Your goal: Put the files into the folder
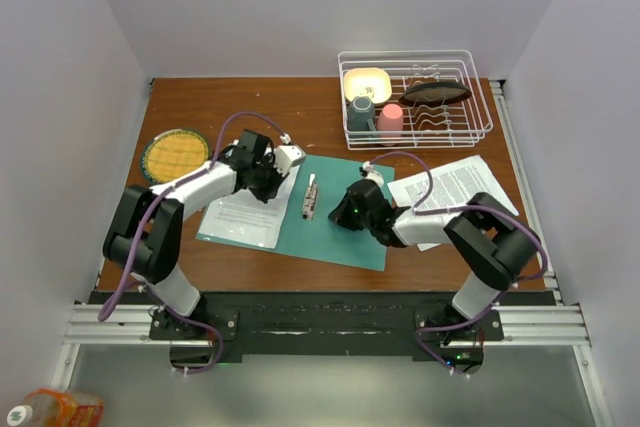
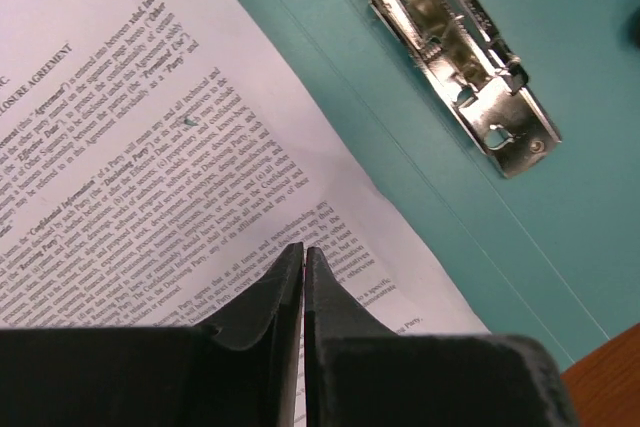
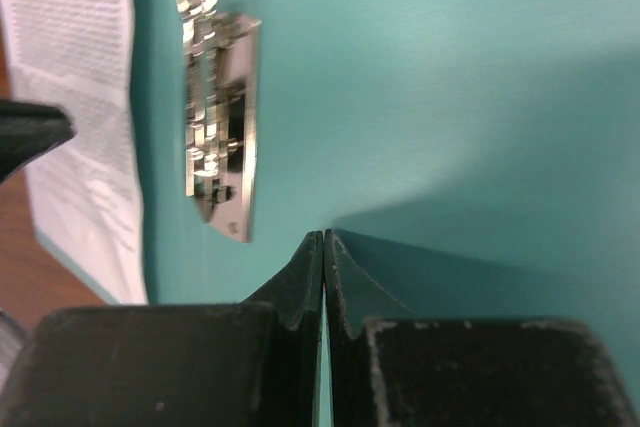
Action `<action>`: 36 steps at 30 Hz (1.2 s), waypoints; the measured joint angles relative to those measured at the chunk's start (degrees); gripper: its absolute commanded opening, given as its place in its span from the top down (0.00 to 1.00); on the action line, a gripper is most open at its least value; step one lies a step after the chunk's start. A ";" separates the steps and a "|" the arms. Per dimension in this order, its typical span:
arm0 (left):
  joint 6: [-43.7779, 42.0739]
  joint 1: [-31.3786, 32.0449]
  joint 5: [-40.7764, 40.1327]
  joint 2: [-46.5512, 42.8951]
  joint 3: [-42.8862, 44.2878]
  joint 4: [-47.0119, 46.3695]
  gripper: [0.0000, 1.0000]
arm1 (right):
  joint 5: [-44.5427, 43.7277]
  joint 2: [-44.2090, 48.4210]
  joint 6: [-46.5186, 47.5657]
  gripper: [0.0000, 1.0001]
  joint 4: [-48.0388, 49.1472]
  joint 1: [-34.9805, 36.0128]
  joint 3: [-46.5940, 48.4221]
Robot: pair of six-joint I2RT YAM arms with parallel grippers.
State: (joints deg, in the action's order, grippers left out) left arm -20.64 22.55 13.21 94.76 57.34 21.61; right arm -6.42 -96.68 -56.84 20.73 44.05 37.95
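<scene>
The teal folder (image 1: pixel 345 227) lies open on the table, with a metal clip (image 1: pixel 310 197) on its crease. One printed file sheet (image 1: pixel 243 217) rests on the folder's left leaf. More files (image 1: pixel 455 187) lie on the table to the right of the folder. My left gripper (image 1: pixel 268 185) is shut, its tips down at the sheet (image 2: pixel 150 147) near that sheet's edge, left of the clip (image 2: pixel 460 57). My right gripper (image 1: pixel 345 212) is shut with nothing in it, its tips at the folder's bare right leaf (image 3: pixel 450 77), just right of the clip (image 3: pixel 220 127).
A white wire dish rack (image 1: pixel 470 127) stands at the back right and holds a yellow bowl (image 1: pixel 366 82), a grey cup (image 1: pixel 361 113), a pink cup (image 1: pixel 390 119) and a dark dish (image 1: pixel 435 93). A round yellow-green mat (image 1: pixel 175 154) lies at the left.
</scene>
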 measured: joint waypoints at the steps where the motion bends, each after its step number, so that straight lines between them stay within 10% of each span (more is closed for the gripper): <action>1: 0.04 0.09 0.68 -0.28 0.00 0.28 0.90 | -0.04 1.07 0.57 0.80 -2.05 -0.79 0.07; 7: 0.24 0.15 5.05 -5.55 -0.02 2.89 0.88 | -2.51 10.27 5.77 0.44 -21.38 -7.76 4.04; 17: 0.57 4.35 8.63 -10.54 -2.58 3.69 0.86 | -11.61 12.94 11.58 0.46 -36.24 -19.93 11.78; 36: 1.60 9.75 7.30 2.23 -3.50 -2.12 0.93 | -13.57 -3.17 13.81 0.53 -36.04 -24.20 19.43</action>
State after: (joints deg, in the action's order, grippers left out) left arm -19.05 32.29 20.51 96.99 53.84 19.49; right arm -19.99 -99.85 -43.03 -15.31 19.86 57.39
